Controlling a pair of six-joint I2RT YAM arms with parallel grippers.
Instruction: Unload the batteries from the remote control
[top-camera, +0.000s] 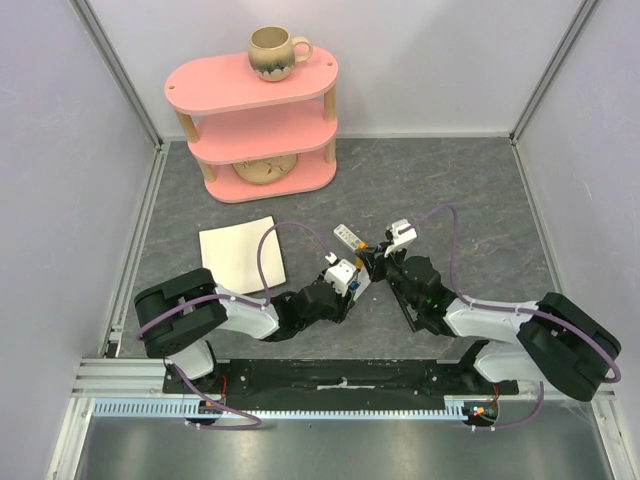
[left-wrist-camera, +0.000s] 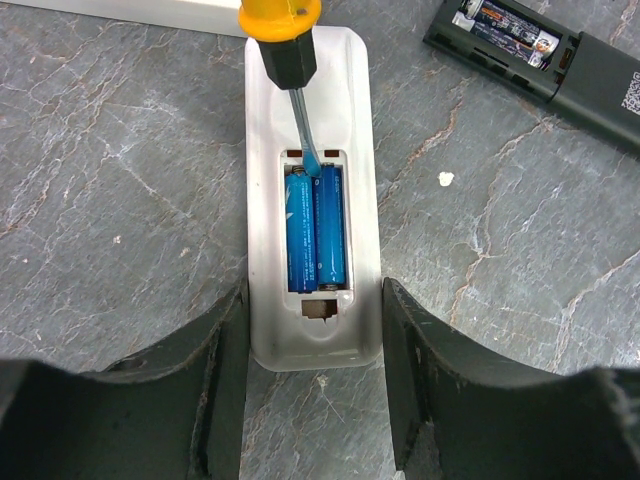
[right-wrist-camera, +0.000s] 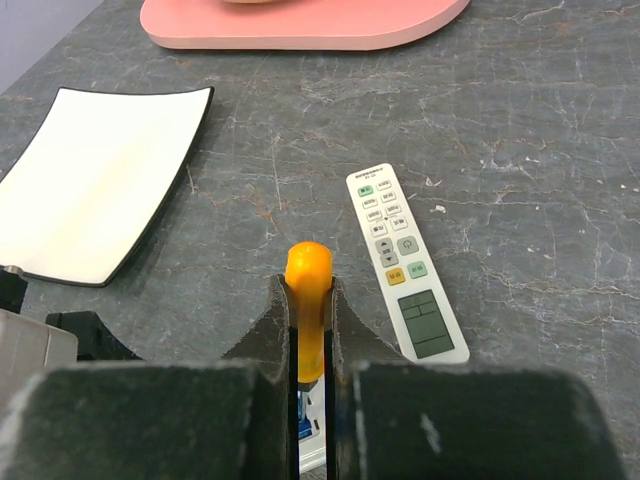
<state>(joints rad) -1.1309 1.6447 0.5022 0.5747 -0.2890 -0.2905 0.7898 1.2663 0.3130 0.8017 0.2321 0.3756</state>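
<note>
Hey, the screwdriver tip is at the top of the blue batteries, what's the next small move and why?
Both batteries lie seated in the open bay of the white remote, held by the left gripper; the right gripper clamps the screwdriver. So probably lever its tip under one cell's top end and lift.

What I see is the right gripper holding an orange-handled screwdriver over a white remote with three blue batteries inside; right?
Not quite. The left wrist view shows two blue batteries in the white remote, not three. The right gripper does hold the orange-handled screwdriver over it.
</note>
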